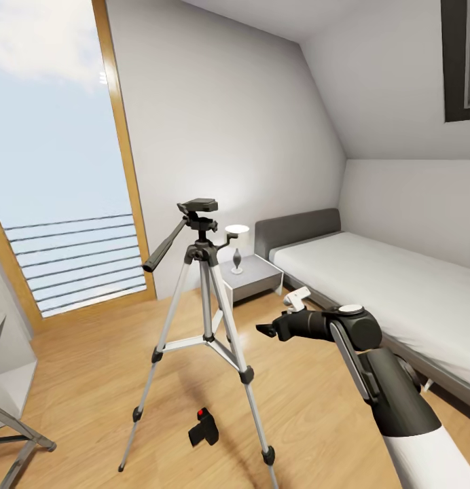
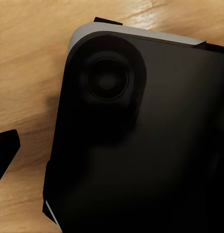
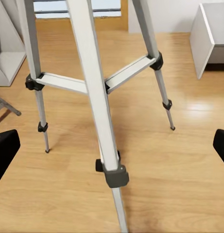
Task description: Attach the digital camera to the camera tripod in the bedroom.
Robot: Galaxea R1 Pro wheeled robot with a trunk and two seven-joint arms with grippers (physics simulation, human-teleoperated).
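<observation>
Approach step: right tool (image 1: 267,331) empty, spread wide (left tool's state unreadable), digital camera (image 1: 204,429) on floor below it between camera tripod (image 1: 206,319) legs; next, descend, grasp.

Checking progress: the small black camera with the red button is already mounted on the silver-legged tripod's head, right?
No. In the head view the small black camera with the red button lies on the wood plank floor between the legs of the silver-legged tripod, whose head carries nothing.

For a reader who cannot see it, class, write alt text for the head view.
A silver-legged camera tripod stands on a wood bedroom floor, a small black digital camera lying between its feet. The robot's right gripper reaches toward it; a bed lies behind.
</observation>
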